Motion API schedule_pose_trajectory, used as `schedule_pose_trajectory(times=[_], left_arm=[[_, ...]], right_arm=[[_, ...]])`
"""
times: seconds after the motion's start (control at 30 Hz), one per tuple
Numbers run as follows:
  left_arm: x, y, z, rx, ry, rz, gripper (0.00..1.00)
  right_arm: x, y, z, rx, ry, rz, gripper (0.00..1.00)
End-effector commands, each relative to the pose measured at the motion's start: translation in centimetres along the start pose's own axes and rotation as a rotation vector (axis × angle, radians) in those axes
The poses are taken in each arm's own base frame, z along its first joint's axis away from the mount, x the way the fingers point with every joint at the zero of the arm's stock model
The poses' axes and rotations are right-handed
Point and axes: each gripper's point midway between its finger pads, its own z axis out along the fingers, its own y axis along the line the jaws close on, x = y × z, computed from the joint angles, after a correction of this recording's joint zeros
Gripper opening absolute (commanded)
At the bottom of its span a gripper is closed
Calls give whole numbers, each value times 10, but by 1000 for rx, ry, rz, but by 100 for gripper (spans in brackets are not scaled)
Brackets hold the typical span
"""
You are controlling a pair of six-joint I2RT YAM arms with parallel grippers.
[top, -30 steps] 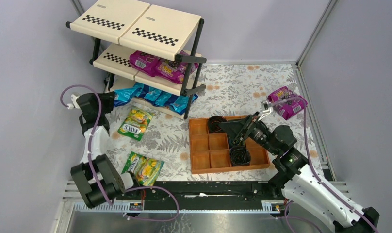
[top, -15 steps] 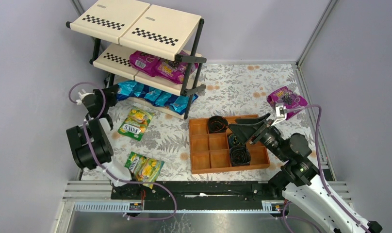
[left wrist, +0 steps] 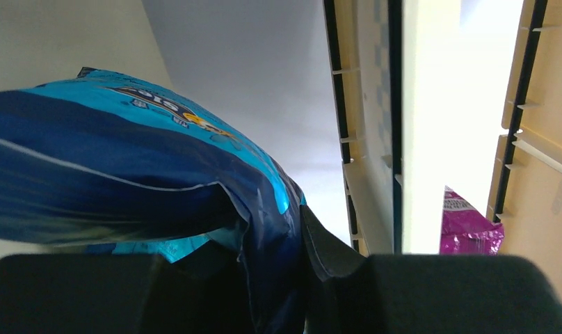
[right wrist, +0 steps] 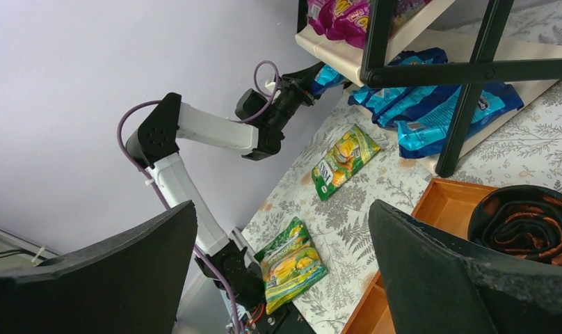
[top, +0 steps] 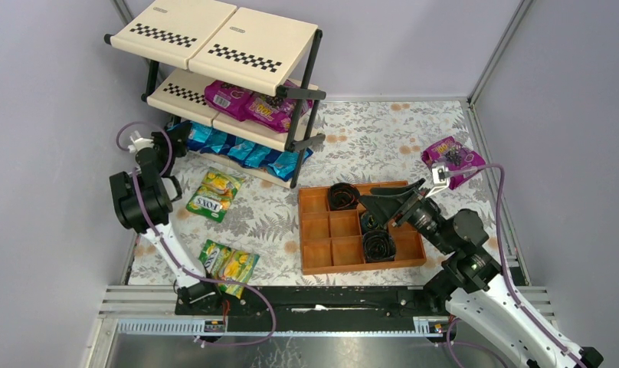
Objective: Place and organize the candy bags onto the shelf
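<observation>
My left gripper (left wrist: 300, 282), clamped on the blue candy bag (left wrist: 125, 167), should slide it flat and deep into the shelf (left wrist: 375, 139).

My left gripper (top: 178, 141) sits at the left end of the shelf's (top: 214, 46) bottom tier, tip against a blue bag (top: 198, 138); from up here I can't see the jaws. More blue bags (top: 257, 156) line that tier, with magenta bags (top: 253, 103) on the middle one. On the table (top: 368, 138) lie two green-yellow bags (top: 212, 193) and a lone magenta bag (top: 452, 159). My right gripper (top: 391, 201) hangs spread wide over the far side of the tray (top: 331, 249), which has dark rolls (top: 379, 245) in it.
</observation>
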Motion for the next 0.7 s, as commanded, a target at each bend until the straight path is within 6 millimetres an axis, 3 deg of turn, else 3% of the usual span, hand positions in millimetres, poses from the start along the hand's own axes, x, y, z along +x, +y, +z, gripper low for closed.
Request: schedule_pose_trajectory(times=[0.0,0.13,0.3,0.5,0.67], left_arm=[[-7,-68,16,274,-14,111,10],[-4,-49,38,263,-18,38,12],[-8,-20,51,250,-63,-62,11],[-16,-4,68,199,-77,-28,12],[-22,-1,72,167,-86,13,12]], right_arm=[[-6,-2,4,2,-30,-16,100],[-6,-7,4,26,-30,-30,100],[-11,-9,1,42,-58,-52,100],[-16,-14,1,79,-63,-102,100],[-19,-12,7,86,-42,-148,100]])
